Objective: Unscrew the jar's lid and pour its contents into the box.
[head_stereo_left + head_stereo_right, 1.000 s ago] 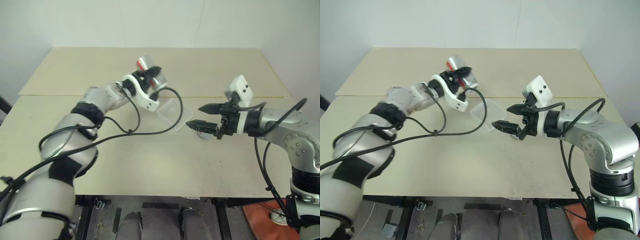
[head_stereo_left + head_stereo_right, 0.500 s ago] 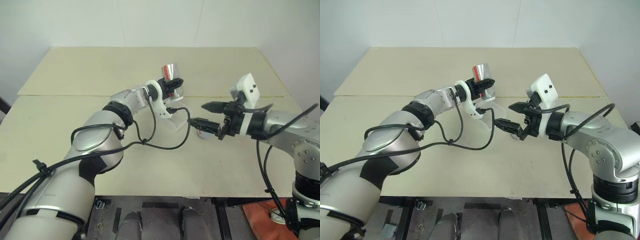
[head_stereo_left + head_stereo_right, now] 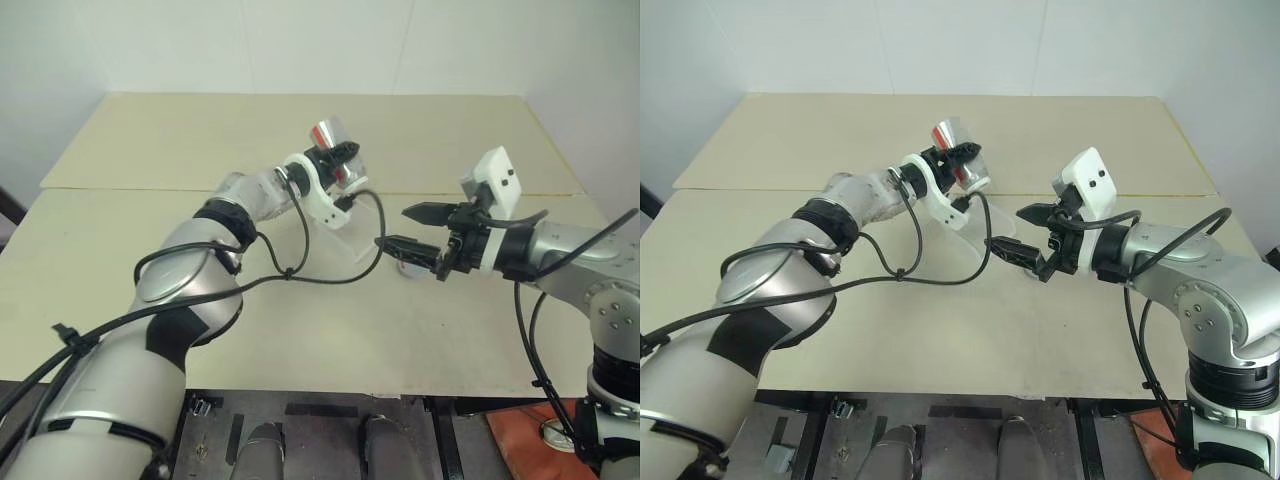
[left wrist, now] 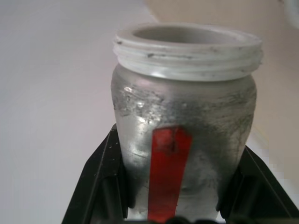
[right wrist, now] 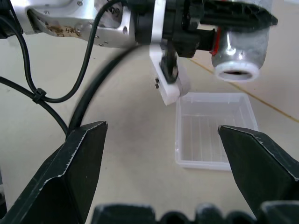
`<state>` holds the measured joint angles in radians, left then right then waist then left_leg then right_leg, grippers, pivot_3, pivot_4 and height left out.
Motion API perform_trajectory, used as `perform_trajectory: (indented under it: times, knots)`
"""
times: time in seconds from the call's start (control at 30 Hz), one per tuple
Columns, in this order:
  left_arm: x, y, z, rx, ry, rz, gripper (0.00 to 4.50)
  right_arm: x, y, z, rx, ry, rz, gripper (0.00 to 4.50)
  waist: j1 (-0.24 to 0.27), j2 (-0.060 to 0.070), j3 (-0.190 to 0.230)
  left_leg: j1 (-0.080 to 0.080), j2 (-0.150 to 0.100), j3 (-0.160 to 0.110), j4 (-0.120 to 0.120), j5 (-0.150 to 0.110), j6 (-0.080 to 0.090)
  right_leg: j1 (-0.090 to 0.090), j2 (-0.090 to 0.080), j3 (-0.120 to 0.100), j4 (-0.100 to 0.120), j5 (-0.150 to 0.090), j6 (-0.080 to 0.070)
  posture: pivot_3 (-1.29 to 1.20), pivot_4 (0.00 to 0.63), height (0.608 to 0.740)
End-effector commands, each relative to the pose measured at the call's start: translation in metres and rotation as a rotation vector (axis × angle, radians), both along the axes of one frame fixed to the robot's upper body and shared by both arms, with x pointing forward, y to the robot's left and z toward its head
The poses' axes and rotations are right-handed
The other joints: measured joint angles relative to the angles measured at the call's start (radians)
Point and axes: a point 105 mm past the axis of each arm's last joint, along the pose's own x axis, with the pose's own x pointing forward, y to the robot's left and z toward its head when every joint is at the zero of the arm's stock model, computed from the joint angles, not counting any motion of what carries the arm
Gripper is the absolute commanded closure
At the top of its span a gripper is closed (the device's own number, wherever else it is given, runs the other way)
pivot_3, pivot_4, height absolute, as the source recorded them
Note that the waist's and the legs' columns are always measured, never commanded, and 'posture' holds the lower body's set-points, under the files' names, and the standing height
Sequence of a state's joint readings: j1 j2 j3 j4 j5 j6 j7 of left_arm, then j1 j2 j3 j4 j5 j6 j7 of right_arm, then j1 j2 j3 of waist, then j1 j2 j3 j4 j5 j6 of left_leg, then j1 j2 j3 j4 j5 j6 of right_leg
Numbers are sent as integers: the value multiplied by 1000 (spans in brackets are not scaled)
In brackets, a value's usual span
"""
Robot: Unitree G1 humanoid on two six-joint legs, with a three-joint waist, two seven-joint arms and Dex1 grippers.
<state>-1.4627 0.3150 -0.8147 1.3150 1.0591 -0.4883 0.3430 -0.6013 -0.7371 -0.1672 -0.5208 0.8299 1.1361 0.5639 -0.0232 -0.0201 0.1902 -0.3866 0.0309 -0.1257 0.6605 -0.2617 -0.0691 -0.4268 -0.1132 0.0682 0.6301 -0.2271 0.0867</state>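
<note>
A pale beige table (image 3: 150,140) fills the space before a plain white wall. Above it the jar (image 5: 239,50) is held nearly on its side, lid off, its open mouth tipped over the clear box (image 5: 212,128) on the table below, apparently placed for pouring. The left gripper (image 3: 338,163) is pinched tight round the jar's body. The box looks empty, and I cannot see any contents. The right gripper (image 3: 410,229) waits nearby, fingers spread wide and empty, near the box.

One jar (image 5: 239,49), one box (image 5: 216,128), one lid (image 3: 407,268) and two grippers (image 3: 340,160) (image 3: 408,229) over one table (image 3: 180,140).
</note>
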Motion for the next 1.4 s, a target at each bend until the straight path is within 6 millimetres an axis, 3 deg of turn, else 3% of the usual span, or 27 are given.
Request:
perform_trajectory:
  times: [0.03, 0.1, 0.23, 0.37, 0.53, 0.67, 0.8, 0.93, 1.13, 1.27, 1.4]
  knots:
    - [6, 29, 22, -402, 239, 60, 2565, -5, -1, 11, 5, -74, 0, 21, -4, 0, 0, 0, 0, 0, 0, 0, 0, 0, 0, 0, 0, 0, 0, 0, 150, 740]
    - [10, 43, 25, -608, 390, 90, 2565, -5, -3, 11, 10, -75, -8, 21, -7, 0, 0, 0, 0, 0, 0, 0, 0, 0, 0, 0, 1, 0, 0, 0, 150, 740]
    - [19, 81, 17, -1222, 845, 120, 2565, -6, -4, 9, 34, -64, -19, 21, -14, 0, 0, 0, 0, 0, 1, 0, 0, 1, 0, -1, 1, 0, 0, 0, 150, 740]
    - [19, 104, -5, -1568, 1024, 155, 2565, -7, 0, 7, 53, -54, -10, 21, -30, 1, 0, 2, 0, -1, 1, 0, 1, 3, 0, -1, 2, 0, 0, 0, 150, 740]
    - [8, 121, -16, -1703, 1049, 183, 2565, -7, 3, 10, 66, -53, 9, 21, -47, 1, 0, 3, 0, -1, 2, 0, 1, 3, 0, 0, 3, 0, 0, 0, 150, 740]
    - [0, 120, -14, -1687, 999, 150, 2565, -7, 4, 10, 59, -51, 14, 21, -47, 1, 0, 4, 0, -1, 2, 0, 0, 3, 0, 0, 3, 0, 0, 0, 150, 740]
    - [-2, 102, -1, -1344, 770, 174, 2565, -6, 4, 11, 48, -50, 17, 21, -44, 1, 0, 4, 0, -1, 2, 0, 0, 4, 0, 0, 3, 0, -1, 0, 150, 740]
    - [-6, 65, 12, -599, 248, 153, 2565, -4, 2, 13, 37, -56, 19, 21, -38, 1, 0, 4, 0, -1, 2, 1, -2, 4, 0, 0, 2, 0, -1, 0, 150, 740]
    - [-5, 12, 3, 126, -161, -3, 2565, -3, 6, 11, 31, -65, 23, 21, -15, 0, 0, 2, -1, 0, 2, -1, 2, 4, 0, 0, 0, 2, 1, 0, 150, 740]
    - [-6, -11, 1, 431, -342, -76, 2565, -6, 6, 14, 46, -77, 17, 21, -14, 0, 0, 1, -1, 0, 1, -1, 2, 3, 0, 0, 0, 2, 1, 0, 150, 740]
    - [-10, -29, -3, 474, -379, -119, 2565, -7, 4, 14, 61, -83, -12, 21, -16, 0, 0, 0, -1, 0, 1, -1, 2, 2, 0, 0, 0, 2, 1, 0, 150, 740]
